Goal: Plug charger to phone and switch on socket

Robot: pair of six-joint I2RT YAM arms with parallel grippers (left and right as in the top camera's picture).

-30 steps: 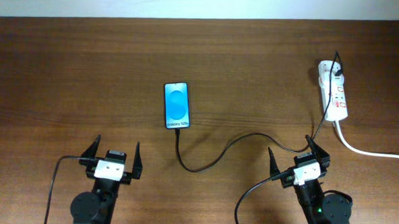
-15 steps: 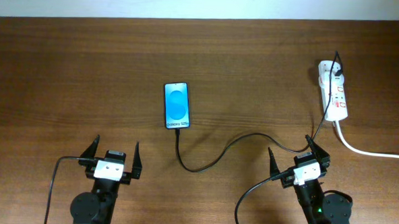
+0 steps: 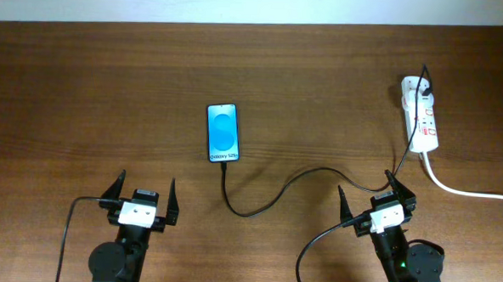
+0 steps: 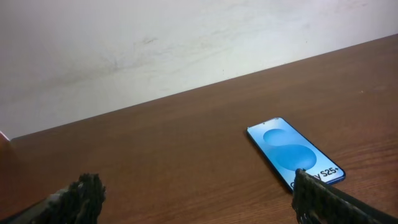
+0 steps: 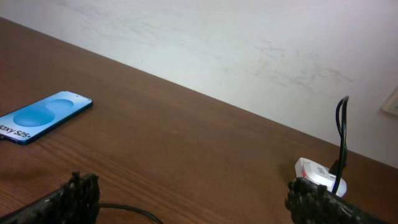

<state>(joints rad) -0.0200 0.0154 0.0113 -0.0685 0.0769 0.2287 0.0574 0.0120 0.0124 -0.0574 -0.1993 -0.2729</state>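
The phone [image 3: 223, 133] lies flat mid-table with its blue screen lit; it also shows in the left wrist view [image 4: 293, 150] and the right wrist view [image 5: 43, 116]. The charger cable [image 3: 276, 193] runs from the phone's near end in a curve to the socket [image 3: 420, 113], a white power strip at the far right with a black plug in it, also seen in the right wrist view [image 5: 317, 173]. My left gripper [image 3: 141, 190] is open and empty near the front edge, below and left of the phone. My right gripper [image 3: 375, 193] is open and empty, the cable passing by it.
A thick white cord [image 3: 466, 189] leaves the socket toward the right edge. Black robot cables [image 3: 64, 235] trail from both grippers at the front. A pale wall stands behind the table's far edge [image 4: 186, 43].
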